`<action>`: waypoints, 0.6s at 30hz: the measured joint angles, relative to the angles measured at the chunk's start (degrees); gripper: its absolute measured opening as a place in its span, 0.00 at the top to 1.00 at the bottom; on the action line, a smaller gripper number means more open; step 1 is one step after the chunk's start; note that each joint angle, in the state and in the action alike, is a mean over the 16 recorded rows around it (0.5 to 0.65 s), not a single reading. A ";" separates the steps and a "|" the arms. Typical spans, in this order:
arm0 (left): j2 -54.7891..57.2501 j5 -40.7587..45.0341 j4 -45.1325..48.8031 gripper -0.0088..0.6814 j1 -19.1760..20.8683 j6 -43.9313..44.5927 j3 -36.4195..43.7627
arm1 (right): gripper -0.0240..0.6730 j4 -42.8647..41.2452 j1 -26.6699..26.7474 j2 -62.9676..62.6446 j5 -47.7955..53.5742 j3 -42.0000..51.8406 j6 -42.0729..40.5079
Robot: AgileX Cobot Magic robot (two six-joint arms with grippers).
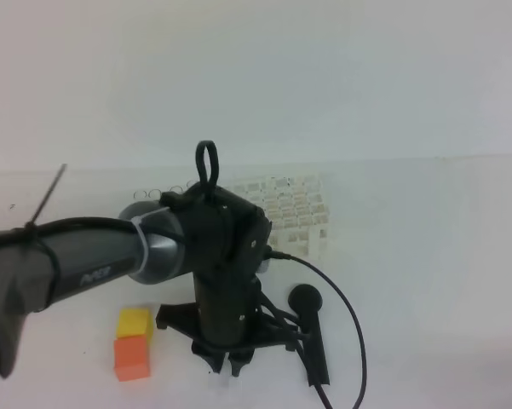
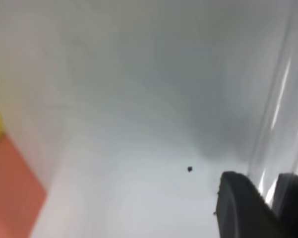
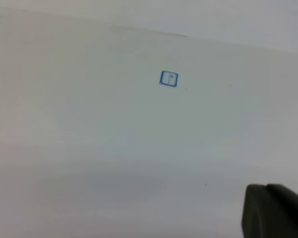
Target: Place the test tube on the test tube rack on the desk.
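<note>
Test tube [image 2: 280, 106] is a clear glass cylinder at the right edge of the left wrist view, its long axis running steeply from upper right down between the dark fingertips [image 2: 238, 203] of the left gripper [image 2: 265, 198], which seems closed on its lower part, though blur hides the contact. In the high view that arm hides it, low over the desk [image 1: 426, 256], in front of the test tube rack [image 1: 294, 209], near the yellow block [image 1: 135, 322] and the orange block [image 1: 131, 356]. The right gripper [image 3: 275, 210] is closed on nothing.
</note>
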 joint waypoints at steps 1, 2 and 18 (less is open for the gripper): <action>-0.93 0.02 0.38 0.99 0.00 0.92 -0.07 | 0.97 0.00 0.00 0.00 0.00 0.00 0.00; -1.93 -0.05 0.73 0.99 0.00 2.01 -0.11 | 0.97 0.00 0.00 0.00 0.00 0.00 0.00; -20.57 -13.51 0.25 0.99 0.00 22.72 2.07 | 0.97 0.00 0.00 0.00 0.00 0.00 0.00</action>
